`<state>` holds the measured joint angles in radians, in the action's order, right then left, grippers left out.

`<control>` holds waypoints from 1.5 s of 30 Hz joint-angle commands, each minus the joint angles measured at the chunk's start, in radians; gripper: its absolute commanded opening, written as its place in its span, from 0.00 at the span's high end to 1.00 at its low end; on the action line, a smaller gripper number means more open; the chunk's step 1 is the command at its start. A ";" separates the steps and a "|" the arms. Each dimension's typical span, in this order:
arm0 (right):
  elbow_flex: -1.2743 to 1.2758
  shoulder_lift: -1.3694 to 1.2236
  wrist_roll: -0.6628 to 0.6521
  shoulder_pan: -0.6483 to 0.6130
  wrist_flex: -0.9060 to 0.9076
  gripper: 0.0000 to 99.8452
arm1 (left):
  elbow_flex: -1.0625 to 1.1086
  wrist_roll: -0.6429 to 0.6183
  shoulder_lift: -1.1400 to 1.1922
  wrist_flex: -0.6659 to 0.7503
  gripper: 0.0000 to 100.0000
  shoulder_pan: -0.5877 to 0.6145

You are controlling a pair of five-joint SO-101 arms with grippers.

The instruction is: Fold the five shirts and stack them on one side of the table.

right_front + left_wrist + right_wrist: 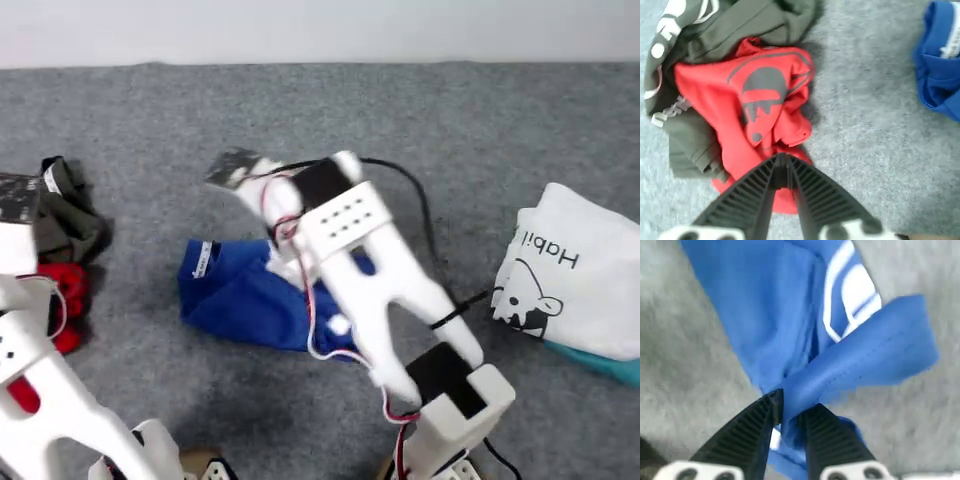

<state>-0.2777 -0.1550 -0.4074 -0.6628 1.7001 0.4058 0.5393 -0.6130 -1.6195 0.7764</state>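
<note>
**Right gripper holds a fold of the blue shirt in the middle of the counter**

The right gripper [790, 405] is almost closed, and a doubled fold of the blue shirt [775, 315] is pinched between its jaws. The rest of the shirt spreads away from the gripper and lies crumpled on the grey counter [450, 130], with its long axis across the table. The right arm stands directly above it, so this arm is clearly the nearer one.

The left gripper [783, 162] has its tips together over the red shirt [760, 100]. Whether it pinches any cloth cannot be told. The red shirt lies partly on an olive shirt [740, 25] at the left side. A white shirt [575, 280] rests on a teal one [610, 365] at the right side, probably the place for the stack.
</note>
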 commanded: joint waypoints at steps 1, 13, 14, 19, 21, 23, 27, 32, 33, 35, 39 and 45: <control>-0.061 0.036 0.012 -0.065 -0.097 0.99 | -0.031 -0.011 -0.020 0.023 0.99 0.032; -0.230 -0.239 0.046 -0.176 -0.223 0.99 | 0.036 -0.009 -0.025 0.021 0.99 0.044; -0.270 -0.272 0.046 -0.177 -0.223 0.99 | 0.042 -0.009 -0.025 0.021 0.99 0.044; -0.479 -0.418 0.046 -0.177 -0.211 0.99 | 0.054 -0.011 -0.025 0.017 0.99 0.044; -0.555 -0.461 0.046 -0.191 -0.191 0.96 | 0.054 -0.011 -0.025 0.017 0.99 0.044; -0.631 -0.499 0.048 -0.213 -0.151 0.89 | 0.054 -0.011 -0.025 0.017 0.99 0.044; -0.769 -0.545 0.180 -0.259 -0.059 0.75 | 0.056 -0.011 -0.025 0.017 0.99 0.044; -0.924 -0.556 0.160 -0.232 0.091 0.79 | 0.056 -0.011 -0.025 0.017 0.99 0.044; -0.930 -0.556 0.150 -0.213 0.101 0.83 | 0.056 -0.011 -0.025 0.017 0.99 0.044; -0.911 -0.547 0.132 -0.145 0.097 0.93 | 0.056 -0.011 -0.025 0.021 0.99 0.044; -0.799 -0.530 0.048 -0.016 0.097 0.98 | 0.056 -0.014 -0.025 0.023 0.99 0.044; -0.543 -0.535 -0.009 0.105 0.096 0.99 | 0.051 -0.069 -0.025 0.020 0.99 0.057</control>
<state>-0.8915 -0.7273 -0.3951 -0.5984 1.7568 0.4641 0.5086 -0.6145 -1.6149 0.8132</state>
